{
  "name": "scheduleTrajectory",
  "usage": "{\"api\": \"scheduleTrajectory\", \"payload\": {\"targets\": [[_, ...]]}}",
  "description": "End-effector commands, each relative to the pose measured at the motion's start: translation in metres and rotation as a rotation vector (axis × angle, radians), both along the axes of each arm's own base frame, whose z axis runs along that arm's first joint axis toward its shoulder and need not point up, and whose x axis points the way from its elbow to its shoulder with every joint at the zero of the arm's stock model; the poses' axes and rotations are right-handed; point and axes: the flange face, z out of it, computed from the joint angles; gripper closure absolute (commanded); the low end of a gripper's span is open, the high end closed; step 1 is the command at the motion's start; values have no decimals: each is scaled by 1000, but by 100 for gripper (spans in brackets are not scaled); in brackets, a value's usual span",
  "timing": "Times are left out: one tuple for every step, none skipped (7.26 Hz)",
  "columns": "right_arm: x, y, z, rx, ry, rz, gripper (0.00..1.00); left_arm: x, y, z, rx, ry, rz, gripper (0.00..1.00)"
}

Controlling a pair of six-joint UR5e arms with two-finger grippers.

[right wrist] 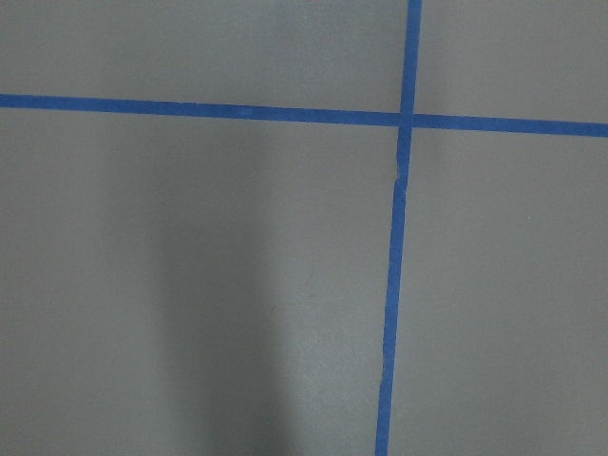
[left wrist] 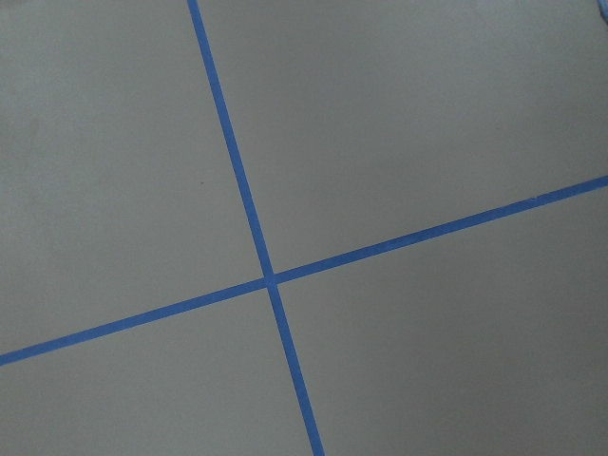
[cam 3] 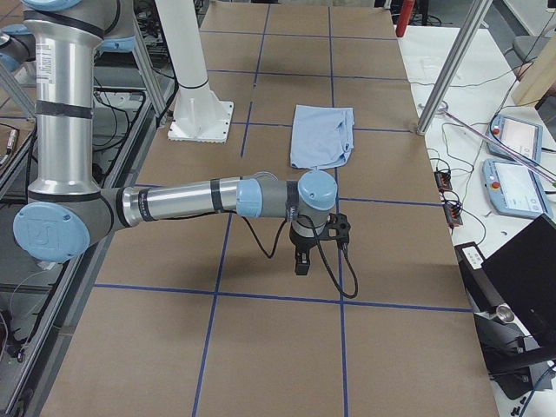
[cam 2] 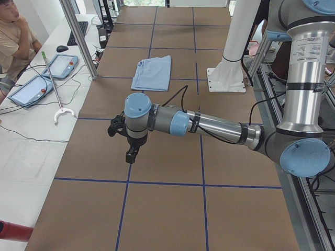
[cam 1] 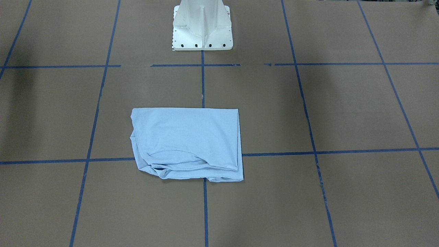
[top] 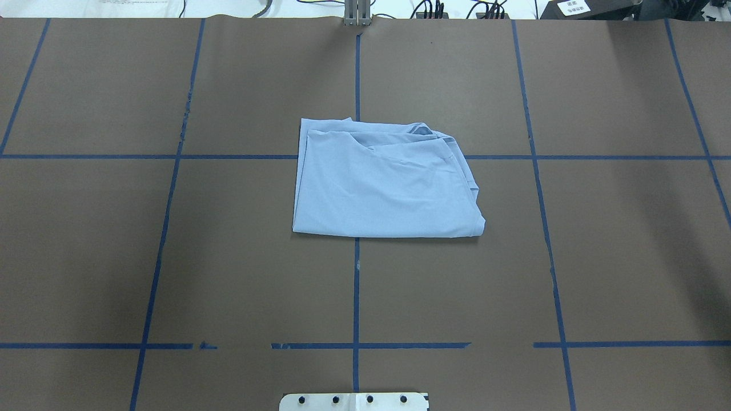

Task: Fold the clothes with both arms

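In the lower middle of the exterior left view, the left gripper (cam 2: 130,156) is seen pointing down above bare table (cam 2: 167,209). Nothing is seen held in it, and how far its fingers stand apart cannot be told from this view. It is carried by the left arm (cam 2: 220,128), which is stretched out level from the right edge of the frame.

In the middle of the exterior right view, the right gripper (cam 3: 301,263) is likewise pointed down over the table with nothing seen in it. Its opening cannot be judged either. It is borne by the right arm (cam 3: 174,201), which reaches in from the left edge. In both wrist views only the brown surface crossed by blue tape lines (left wrist: 271,278) is shown.

The T-shirt (top: 382,188) is laid well apart from both grippers, in the centre of the overhead view just above mid-frame, across the middle tape line. It is light blue and plain on the side shown, and folded into a rough rectangle of several layers. Its left and lower edges are straight there, while its upper right corner is rumpled, with curved hems showing. In the front-facing view the T-shirt (cam 1: 187,137) is found below the white pedestal base (cam 1: 202,31), and the bunched hems are at its lower left.
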Motion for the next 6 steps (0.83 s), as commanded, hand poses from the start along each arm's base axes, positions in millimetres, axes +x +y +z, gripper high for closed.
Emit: {"api": "scheduleTrajectory", "payload": {"targets": [[0, 0, 1, -2, -2, 0, 0, 0, -1, 26, -47, -2, 2, 0], [0, 0, 1, -1, -2, 0, 0, 0, -1, 29, -55, 0, 3, 0], [0, 0, 1, -4, -3, 0, 0, 0, -1, 39, -74, 1, 4, 0], [0, 0, 1, -4, -5, 0, 0, 0, -1, 47, -89, 1, 4, 0], [-1, 0, 1, -5, -11, 0, 0, 1, -1, 46, -86, 2, 4, 0], [-1, 0, 0, -4, -14, 0, 0, 1, -1, 43, -81, 3, 3, 0]]}}
